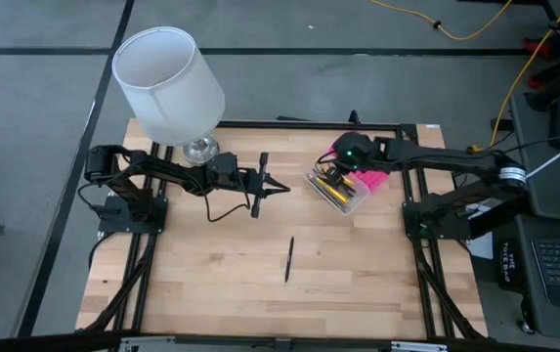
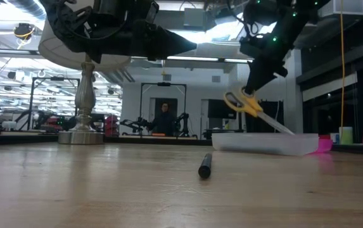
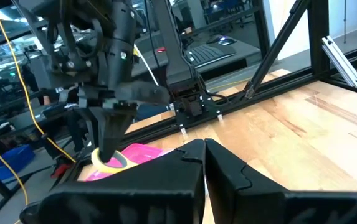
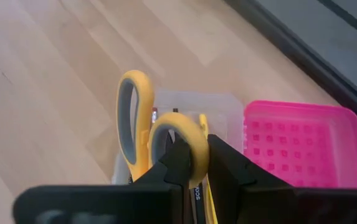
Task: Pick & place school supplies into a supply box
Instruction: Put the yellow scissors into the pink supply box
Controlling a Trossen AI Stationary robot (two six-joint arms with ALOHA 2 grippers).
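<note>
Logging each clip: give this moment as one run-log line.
right tool: shut on yellow-handled scissors, over clear-base pink-lid supply box | left tool: shut, empty | black pen: on table

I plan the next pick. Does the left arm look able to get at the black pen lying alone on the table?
Probably yes. The black pen lies alone on bare wood, nothing around it. The left pincer hangs shut and empty above the table, and the right pincer, holding the scissors, is over the supply box, aside.

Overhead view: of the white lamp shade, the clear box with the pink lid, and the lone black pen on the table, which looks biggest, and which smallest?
1. Lamp shade, largest by far, though it stands taller and so nearer the camera.
2. Supply box with its pink lid.
3. Black pen, the smallest: a thin sliver.
</note>
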